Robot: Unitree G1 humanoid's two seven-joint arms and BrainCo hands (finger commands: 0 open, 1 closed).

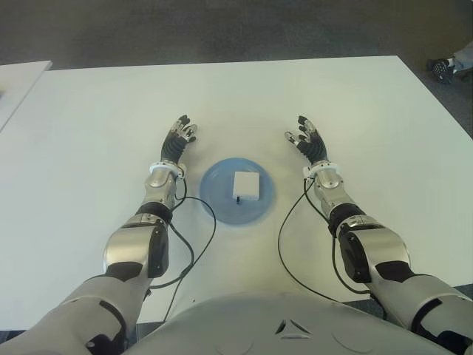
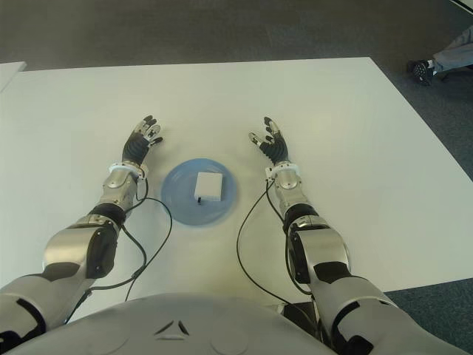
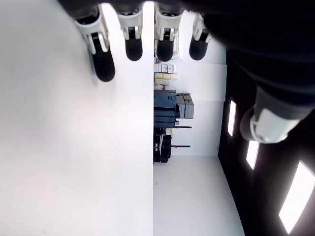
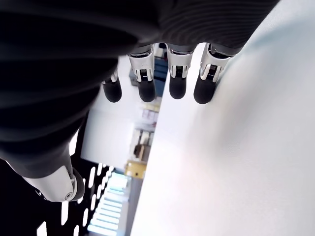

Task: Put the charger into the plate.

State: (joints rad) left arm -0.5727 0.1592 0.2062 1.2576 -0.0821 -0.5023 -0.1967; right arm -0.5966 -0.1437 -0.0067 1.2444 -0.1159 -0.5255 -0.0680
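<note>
A: Lying flat in the middle of the plate [image 1: 216, 205], the charger [image 1: 245, 185] looks like it's already where the task wants it, doesn't it?

B: Yes. It sits well inside the rim, a short dark cord end pointing toward the robot. Flat like that, I'd judge it won't slide or tip.

A: And the hands?

B: The left hand [image 1: 178, 140] shows on the plate's left, the right hand [image 1: 307, 140] on its right, both a little beyond it and clear of it. The fingers [image 3: 103, 61] of the left are straight and spread, holding nothing; the right wrist view shows the same for the right fingers [image 4: 204, 86], extended and empty.

A: Why held out so?

B: My guess is that they're kept apart from the plate so nothing gets nudged; with empty, wide fingers there's nothing left to release.

A: Count for me.

B: One charger, one plate, two hands, two white benches [image 1: 89, 133]. Also one shoe [image 1: 442, 69] of a person on the floor past the bench's far right corner.
</note>
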